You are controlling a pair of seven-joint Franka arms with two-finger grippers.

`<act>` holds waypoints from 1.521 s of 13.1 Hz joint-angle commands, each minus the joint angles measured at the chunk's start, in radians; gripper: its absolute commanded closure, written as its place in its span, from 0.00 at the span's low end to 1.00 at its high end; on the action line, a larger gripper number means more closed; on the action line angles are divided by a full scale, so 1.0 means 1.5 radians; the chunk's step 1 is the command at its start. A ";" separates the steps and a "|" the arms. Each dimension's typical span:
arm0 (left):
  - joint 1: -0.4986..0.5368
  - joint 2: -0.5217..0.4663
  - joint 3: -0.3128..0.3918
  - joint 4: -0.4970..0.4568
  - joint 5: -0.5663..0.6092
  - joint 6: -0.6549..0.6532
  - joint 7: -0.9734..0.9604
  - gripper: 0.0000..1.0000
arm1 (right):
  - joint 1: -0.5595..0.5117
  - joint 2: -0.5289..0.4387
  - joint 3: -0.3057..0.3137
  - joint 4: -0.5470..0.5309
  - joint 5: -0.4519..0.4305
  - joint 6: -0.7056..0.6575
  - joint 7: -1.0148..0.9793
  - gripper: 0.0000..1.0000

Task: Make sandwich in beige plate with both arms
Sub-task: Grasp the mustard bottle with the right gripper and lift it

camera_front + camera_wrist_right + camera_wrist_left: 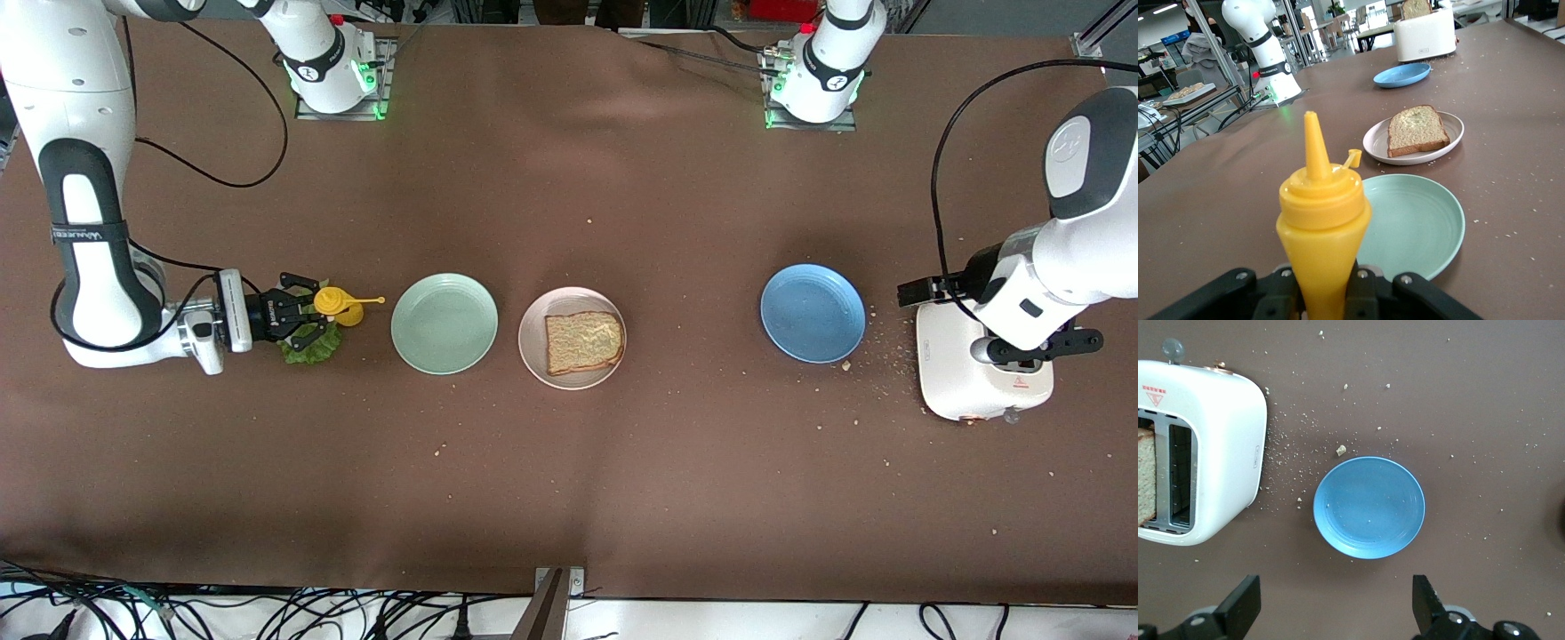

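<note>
The right gripper (307, 313) sits low over the table (569, 480) at the right arm's end, its fingers clamped on a yellow squeeze bottle (340, 306). In the front view the bottle's nozzle and open cap tether point toward 3 o'clock, at the mint-green plate (444, 323) just beside it. A ruffled green lettuce leaf (313, 348) lies on the table under the gripper.

At 3 o'clock from the mint-green plate lies the beige plate (533, 356), holding one slice of bread (583, 341) flat, crust edges roughly square to the table; its domed top points to 3 o'clock.

The left gripper (1337, 603) hangs over the table near the white toaster (951, 373), fingers spread wide with nothing between them. The blue plate (1369, 507) lies bare beside the toaster, crumbs (1288, 450) scattered between them. A second bread slice (1146, 477) stands in a toaster slot. The toaster carries a red warning triangle (1153, 397) with small print too fine to read.
</note>
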 commanded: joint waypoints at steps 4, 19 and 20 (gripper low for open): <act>-0.004 -0.001 -0.001 -0.002 0.024 0.002 0.002 0.00 | 0.124 -0.007 0.002 0.188 -0.162 0.027 0.360 1.00; -0.003 -0.001 -0.001 -0.004 0.024 0.005 0.002 0.00 | 0.505 -0.004 0.000 0.245 -0.799 0.186 1.109 1.00; -0.003 -0.002 -0.002 -0.004 0.024 0.005 0.002 0.00 | 0.527 0.001 0.000 0.245 -0.834 0.186 1.113 1.00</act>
